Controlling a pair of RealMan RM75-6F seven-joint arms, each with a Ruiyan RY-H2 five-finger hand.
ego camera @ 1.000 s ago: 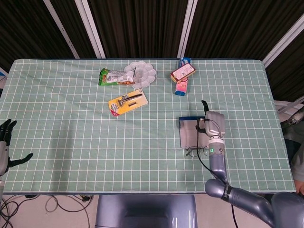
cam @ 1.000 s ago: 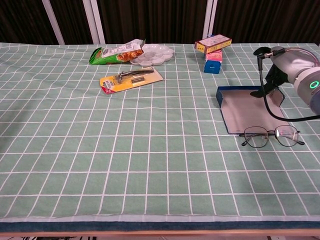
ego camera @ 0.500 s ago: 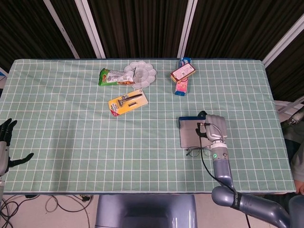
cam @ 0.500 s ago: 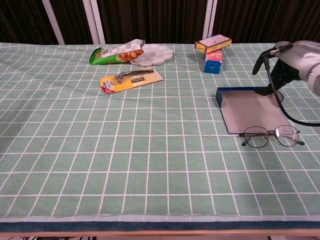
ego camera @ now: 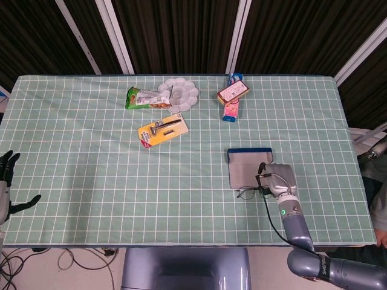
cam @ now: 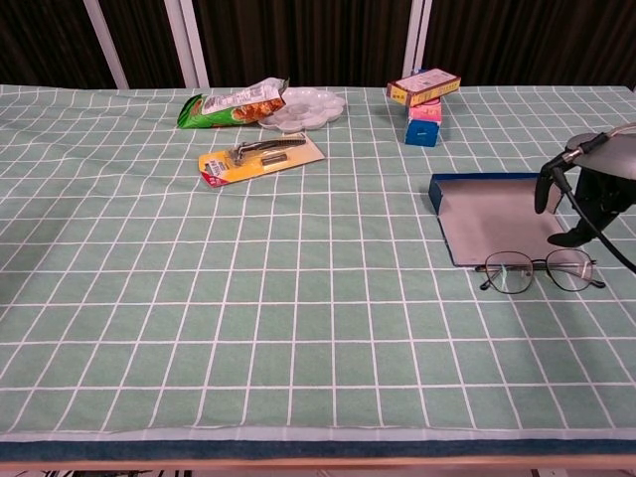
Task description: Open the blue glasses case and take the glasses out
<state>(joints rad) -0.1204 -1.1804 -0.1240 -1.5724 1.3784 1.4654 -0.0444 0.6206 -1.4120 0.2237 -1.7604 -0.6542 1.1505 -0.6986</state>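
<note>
While a snack bag [ego camera: 140,98], white palette [ego camera: 179,93], carded razor [ego camera: 162,131] and stacked boxes [ego camera: 232,95] crowd the table's [ego camera: 91,175] far side, the blue glasses case [cam: 494,217] lies open, glasses [cam: 542,270] just before it; right hand [cam: 594,179] hovers beside, holding nothing, its grip unclear; left hand [ego camera: 6,181] spread.

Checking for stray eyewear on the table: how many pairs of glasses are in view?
1. The thin dark-framed glasses lie on the green checked tablecloth just in front of the open blue glasses case, beside the right hand. None seem hidden.
</note>
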